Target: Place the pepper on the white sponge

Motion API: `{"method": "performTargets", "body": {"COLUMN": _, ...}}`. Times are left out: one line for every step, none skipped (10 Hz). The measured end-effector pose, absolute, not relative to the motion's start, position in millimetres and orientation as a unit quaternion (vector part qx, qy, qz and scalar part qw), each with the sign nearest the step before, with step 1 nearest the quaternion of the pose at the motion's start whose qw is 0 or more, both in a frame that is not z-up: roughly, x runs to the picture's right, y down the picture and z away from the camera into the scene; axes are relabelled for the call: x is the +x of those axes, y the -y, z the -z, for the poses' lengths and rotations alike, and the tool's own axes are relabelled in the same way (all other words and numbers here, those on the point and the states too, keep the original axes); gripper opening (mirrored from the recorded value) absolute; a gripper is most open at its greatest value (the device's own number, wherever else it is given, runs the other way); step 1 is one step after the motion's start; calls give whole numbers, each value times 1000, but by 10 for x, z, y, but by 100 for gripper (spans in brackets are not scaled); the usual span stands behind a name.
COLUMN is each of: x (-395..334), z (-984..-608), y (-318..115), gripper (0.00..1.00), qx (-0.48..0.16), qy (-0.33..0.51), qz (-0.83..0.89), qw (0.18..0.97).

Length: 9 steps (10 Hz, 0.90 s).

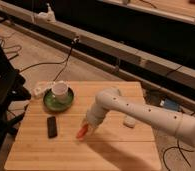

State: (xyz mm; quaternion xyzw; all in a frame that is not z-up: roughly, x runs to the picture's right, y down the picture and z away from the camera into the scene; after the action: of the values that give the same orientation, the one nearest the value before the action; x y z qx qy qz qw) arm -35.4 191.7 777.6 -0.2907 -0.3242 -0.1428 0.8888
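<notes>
My gripper [88,127] is at the end of the white arm, over the middle of the wooden table [41,155]. It is shut on a small red-orange pepper [81,133], which sticks out below and to the left of the fingers, just above the tabletop. The white sponge [129,121] lies on the table to the right of the gripper, partly behind the forearm.
A white cup [60,90] stands on a green plate [49,102] at the back left. A flat black object [52,126] lies left of the pepper. Cables run across the floor behind the table. A dark chair is at the far left.
</notes>
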Motion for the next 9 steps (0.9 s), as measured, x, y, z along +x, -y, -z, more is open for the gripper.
{"method": "performTargets", "body": {"x": -180, "z": -7786, "y": -1671, "gripper": 0, "qx": -265, "qy": 315, "qz": 91, "qw": 907}}
{"method": "performTargets", "body": {"x": -10, "z": -7805, "y": -1498, "gripper": 0, "qx": -248, "qy": 305, "qz": 48, "qw": 918}}
{"method": "performTargets", "body": {"x": 155, "z": -7832, "y": -1395, "gripper": 0, "qx": -238, "qy": 294, "qz": 15, "qw": 926}}
{"method": "performTargets", "body": {"x": 375, "z": -7871, "y": -1307, "gripper": 0, "qx": -230, "qy": 275, "qz": -19, "qw": 933}}
{"method": "performTargets", "body": {"x": 689, "z": -7922, "y": -1251, "gripper": 0, "qx": -225, "qy": 245, "qz": -61, "qw": 941}}
{"method": "performTargets", "body": {"x": 905, "z": -7947, "y": -1235, "gripper": 0, "qx": -223, "qy": 228, "qz": -95, "qw": 943}}
{"method": "performTargets", "body": {"x": 1199, "z": -7952, "y": -1234, "gripper": 0, "qx": -219, "qy": 206, "qz": -139, "qw": 944}}
{"method": "performTargets", "body": {"x": 1322, "z": -7949, "y": -1241, "gripper": 0, "qx": -217, "qy": 197, "qz": -159, "qw": 943}}
{"method": "performTargets", "body": {"x": 1339, "z": -7945, "y": -1235, "gripper": 0, "qx": -216, "qy": 195, "qz": -162, "qw": 943}}
